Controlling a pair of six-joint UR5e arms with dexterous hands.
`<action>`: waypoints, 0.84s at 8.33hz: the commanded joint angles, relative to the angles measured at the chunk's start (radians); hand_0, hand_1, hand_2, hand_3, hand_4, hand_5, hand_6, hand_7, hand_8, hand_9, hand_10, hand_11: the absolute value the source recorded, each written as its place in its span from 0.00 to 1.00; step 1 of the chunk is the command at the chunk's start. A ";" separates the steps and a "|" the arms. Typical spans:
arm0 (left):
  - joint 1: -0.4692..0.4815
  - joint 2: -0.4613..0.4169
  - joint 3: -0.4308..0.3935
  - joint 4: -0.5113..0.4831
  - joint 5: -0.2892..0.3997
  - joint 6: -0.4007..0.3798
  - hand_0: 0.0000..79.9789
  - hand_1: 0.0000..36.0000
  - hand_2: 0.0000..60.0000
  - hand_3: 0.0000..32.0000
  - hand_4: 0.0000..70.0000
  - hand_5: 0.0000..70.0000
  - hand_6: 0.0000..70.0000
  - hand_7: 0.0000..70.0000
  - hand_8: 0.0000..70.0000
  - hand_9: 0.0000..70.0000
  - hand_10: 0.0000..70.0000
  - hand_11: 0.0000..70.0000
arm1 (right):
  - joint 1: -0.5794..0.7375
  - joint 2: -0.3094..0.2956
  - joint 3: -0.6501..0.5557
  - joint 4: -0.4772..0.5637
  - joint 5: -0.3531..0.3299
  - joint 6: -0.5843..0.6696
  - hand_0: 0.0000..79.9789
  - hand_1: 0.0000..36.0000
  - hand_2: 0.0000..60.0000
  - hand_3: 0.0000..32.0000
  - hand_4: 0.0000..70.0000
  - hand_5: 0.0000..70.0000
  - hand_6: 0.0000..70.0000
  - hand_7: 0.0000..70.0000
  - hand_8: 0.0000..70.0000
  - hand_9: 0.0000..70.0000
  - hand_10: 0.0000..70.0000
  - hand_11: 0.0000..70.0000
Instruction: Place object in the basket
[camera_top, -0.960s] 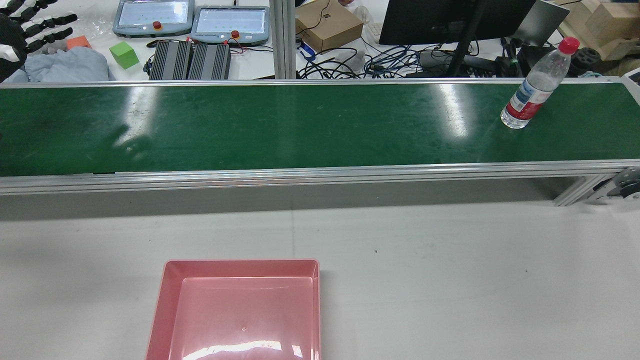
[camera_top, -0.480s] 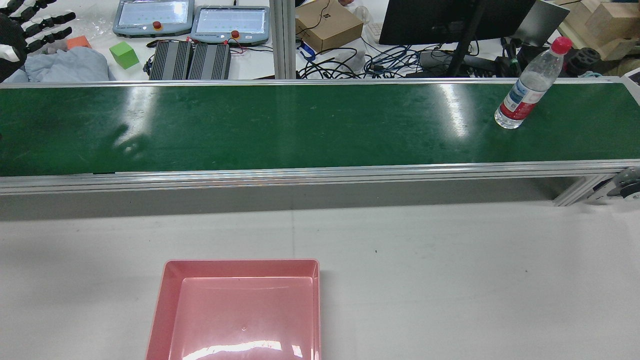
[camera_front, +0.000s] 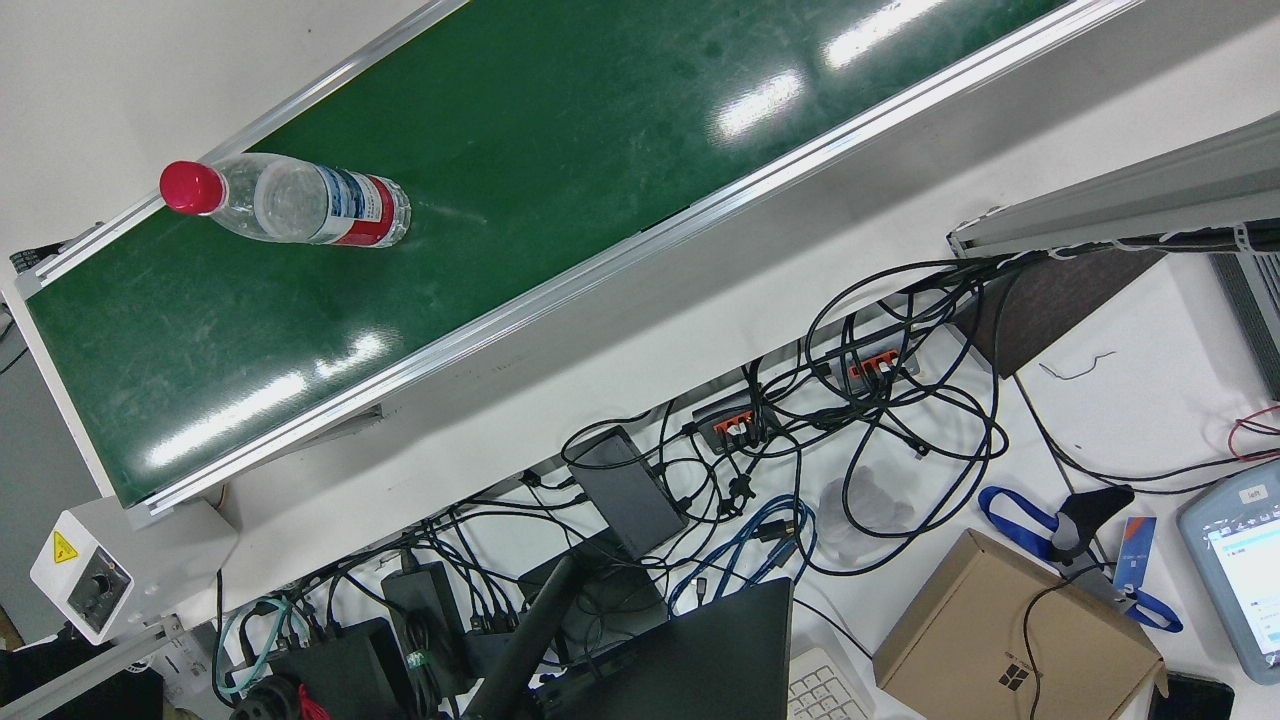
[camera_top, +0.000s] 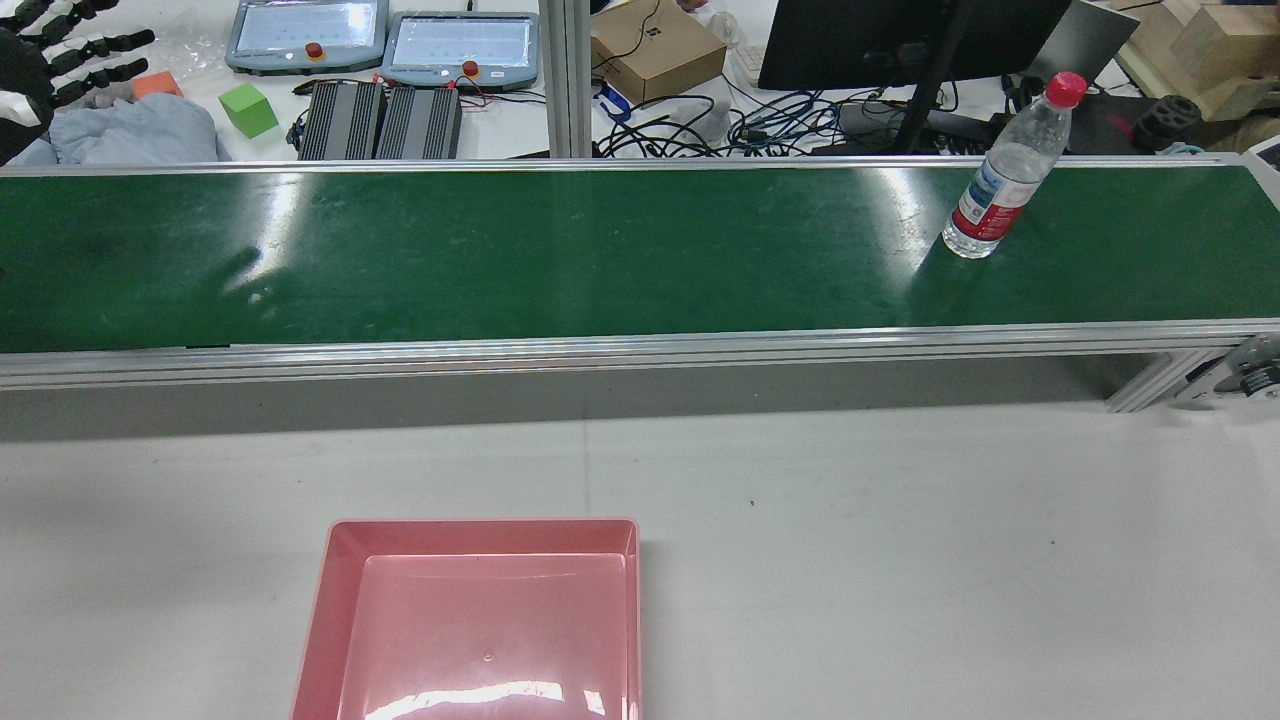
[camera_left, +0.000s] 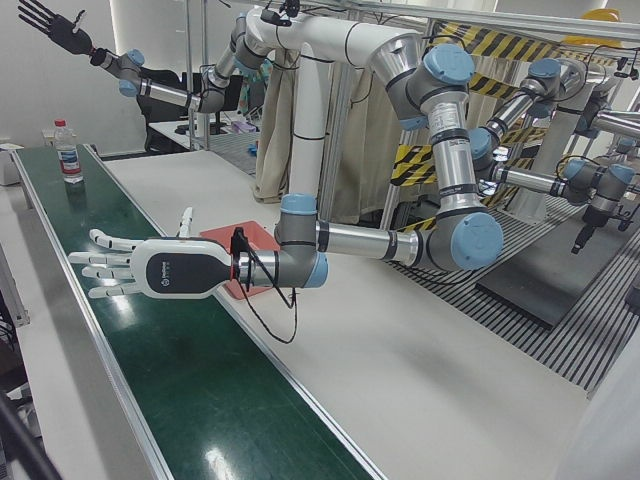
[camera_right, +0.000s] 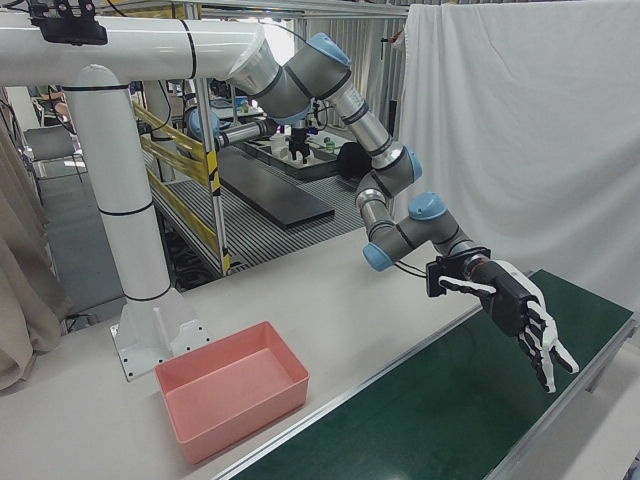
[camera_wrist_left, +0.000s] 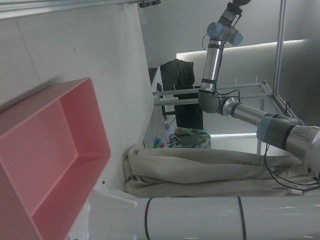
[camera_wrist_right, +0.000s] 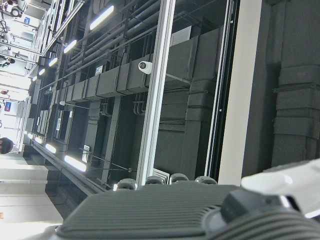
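The water bottle (camera_top: 1003, 170) with the red cap is standing upright on the green conveyor belt (camera_top: 600, 250), toward its right end in the rear view, and it is well apart from the pink basket (camera_top: 330, 600), which is sitting empty on the white table (camera_top: 900, 560). The left hand (camera_left: 140, 272) is hovering flat over the other end of the belt with its fingers spread, and it is grasping nothing. The right hand (camera_left: 50, 25) is hanging high in the air above the bottle's end, also spread wide and empty.
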 joint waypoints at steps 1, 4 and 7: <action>0.000 0.002 0.000 0.000 0.000 -0.001 0.62 0.00 0.00 0.33 0.10 0.36 0.08 0.08 0.19 0.21 0.08 0.13 | 0.001 0.000 0.000 0.000 0.000 0.000 0.00 0.00 0.00 0.00 0.00 0.00 0.00 0.00 0.00 0.00 0.00 0.00; 0.000 0.002 0.000 0.000 0.000 -0.001 0.62 0.00 0.00 0.35 0.10 0.35 0.08 0.08 0.19 0.21 0.09 0.14 | 0.001 0.000 0.000 0.000 0.000 0.000 0.00 0.00 0.00 0.00 0.00 0.00 0.00 0.00 0.00 0.00 0.00 0.00; 0.000 0.002 0.000 0.000 0.000 -0.001 0.61 0.00 0.00 0.36 0.10 0.37 0.07 0.08 0.19 0.20 0.09 0.14 | 0.001 0.000 0.001 0.000 0.000 0.000 0.00 0.00 0.00 0.00 0.00 0.00 0.00 0.00 0.00 0.00 0.00 0.00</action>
